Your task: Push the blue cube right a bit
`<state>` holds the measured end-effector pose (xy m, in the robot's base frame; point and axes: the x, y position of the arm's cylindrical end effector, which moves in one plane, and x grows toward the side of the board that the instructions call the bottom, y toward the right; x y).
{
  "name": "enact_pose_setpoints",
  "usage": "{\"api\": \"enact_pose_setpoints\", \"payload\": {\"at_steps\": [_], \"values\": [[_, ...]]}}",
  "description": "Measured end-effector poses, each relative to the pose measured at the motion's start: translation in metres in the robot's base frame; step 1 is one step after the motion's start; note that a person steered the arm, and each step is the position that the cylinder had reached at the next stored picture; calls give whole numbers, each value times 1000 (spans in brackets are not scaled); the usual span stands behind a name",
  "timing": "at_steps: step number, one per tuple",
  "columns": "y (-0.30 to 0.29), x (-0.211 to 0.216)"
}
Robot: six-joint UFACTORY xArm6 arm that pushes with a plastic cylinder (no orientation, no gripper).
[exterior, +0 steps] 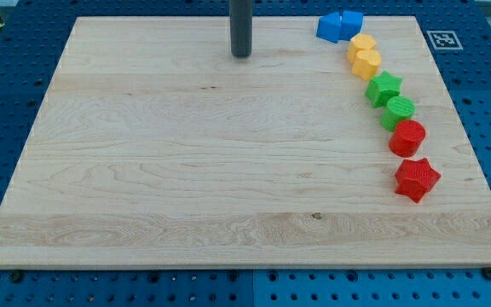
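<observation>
Blue cube (329, 26) sits near board's (143, 170) top edge, touching a second blue block (351, 20) on its left. My tip (241, 55) is well to their left w/ bare wood between. No claw, just a rod holding nothing.

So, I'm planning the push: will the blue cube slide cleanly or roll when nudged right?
The blue cube looks flat-faced, so it should slide, not roll. It touches another blue block, which would probably move too. My tip sits well to the view's left.
</observation>
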<state>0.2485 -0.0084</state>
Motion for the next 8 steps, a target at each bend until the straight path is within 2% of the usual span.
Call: {"api": "enact_pose_setpoints", "payload": {"at_steps": [1,2,3,5,6,8], "values": [[12,-41],[17,-41],[54,-46],[81,-56],[87,-47],[88,-55]]}}
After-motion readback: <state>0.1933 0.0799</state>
